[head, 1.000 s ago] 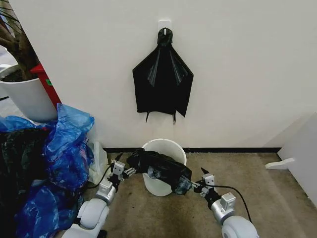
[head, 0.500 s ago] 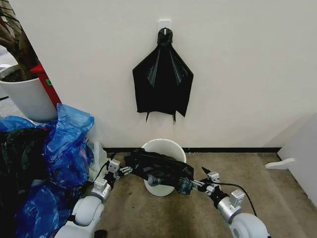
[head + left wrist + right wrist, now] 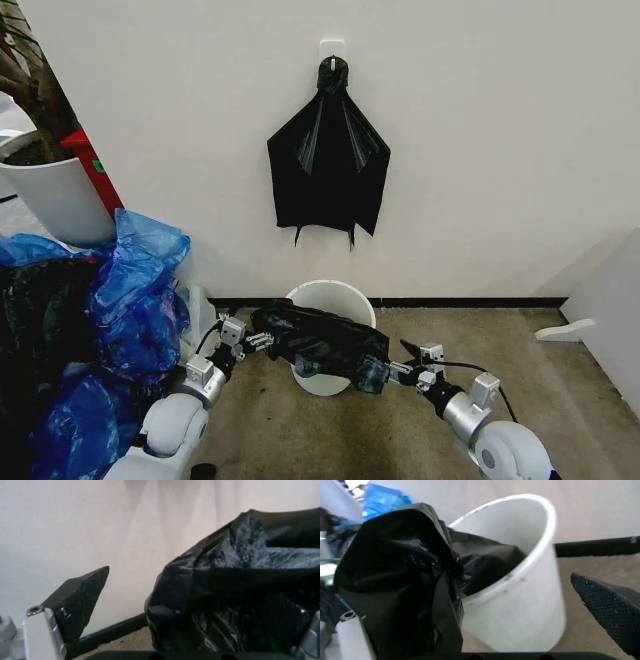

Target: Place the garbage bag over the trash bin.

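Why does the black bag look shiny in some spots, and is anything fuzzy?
Head view: light glints on the bag's wrinkles over the bin. Left wrist view: pale sheen on its folds. Right wrist view: the near fingertip is soft, too close for focus.

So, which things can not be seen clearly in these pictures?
- Head view: the garbage bag, stretched between the left gripper and the right gripper, hides the near rim of the trash bin.
- Right wrist view: the bag hides one side of the bin; how far it reaches inside is unclear.
- Left wrist view: the bag covers one finger; the other finger stands apart.
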`<state>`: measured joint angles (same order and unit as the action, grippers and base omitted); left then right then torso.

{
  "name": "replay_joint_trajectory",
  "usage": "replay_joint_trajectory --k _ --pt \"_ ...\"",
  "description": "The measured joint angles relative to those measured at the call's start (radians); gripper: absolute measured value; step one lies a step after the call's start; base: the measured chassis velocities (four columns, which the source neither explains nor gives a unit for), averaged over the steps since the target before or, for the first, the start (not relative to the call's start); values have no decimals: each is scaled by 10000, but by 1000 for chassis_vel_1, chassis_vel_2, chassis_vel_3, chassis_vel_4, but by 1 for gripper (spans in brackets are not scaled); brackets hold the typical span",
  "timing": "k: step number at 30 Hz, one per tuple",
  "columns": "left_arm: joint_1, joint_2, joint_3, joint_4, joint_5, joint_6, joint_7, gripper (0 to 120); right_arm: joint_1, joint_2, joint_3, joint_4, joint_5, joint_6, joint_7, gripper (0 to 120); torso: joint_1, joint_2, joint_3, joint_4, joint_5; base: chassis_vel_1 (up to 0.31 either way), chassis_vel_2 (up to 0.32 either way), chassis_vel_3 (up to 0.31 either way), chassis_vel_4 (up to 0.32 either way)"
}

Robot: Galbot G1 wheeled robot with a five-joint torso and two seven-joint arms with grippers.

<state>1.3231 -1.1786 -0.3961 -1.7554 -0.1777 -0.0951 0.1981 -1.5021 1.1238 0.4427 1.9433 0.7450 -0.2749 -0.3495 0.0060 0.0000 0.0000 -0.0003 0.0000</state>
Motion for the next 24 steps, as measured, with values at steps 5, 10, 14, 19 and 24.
replay_joint_trajectory --k 5,10,14,19,24 --pt "-46 -33 0 259 22 -100 -16 100 10 -125 278 -90 18 -128 -575 100 0 0 0 0 1 0 0 0 0" --pt "-136 -75 13 553 75 -116 -174 100 44 -245 447 -300 243 -246 -1098 100 0 0 0 0 0 0 0 0 0" --pt "-361 -202 74 1046 149 -84 -937 100 220 -429 794 -884 20 -98 -2038 100 0 0 0 -1 0 0 0 0 0" --pt "-426 -246 138 1093 153 -68 -1032 100 374 -375 747 -980 -202 203 -1341 100 0 0 0 0 1 0 0 0 0" --pt "-439 -287 169 1094 168 -66 -1032 100 458 -271 611 -991 -291 314 -833 100 0 0 0 1 1 0 0 0 0"
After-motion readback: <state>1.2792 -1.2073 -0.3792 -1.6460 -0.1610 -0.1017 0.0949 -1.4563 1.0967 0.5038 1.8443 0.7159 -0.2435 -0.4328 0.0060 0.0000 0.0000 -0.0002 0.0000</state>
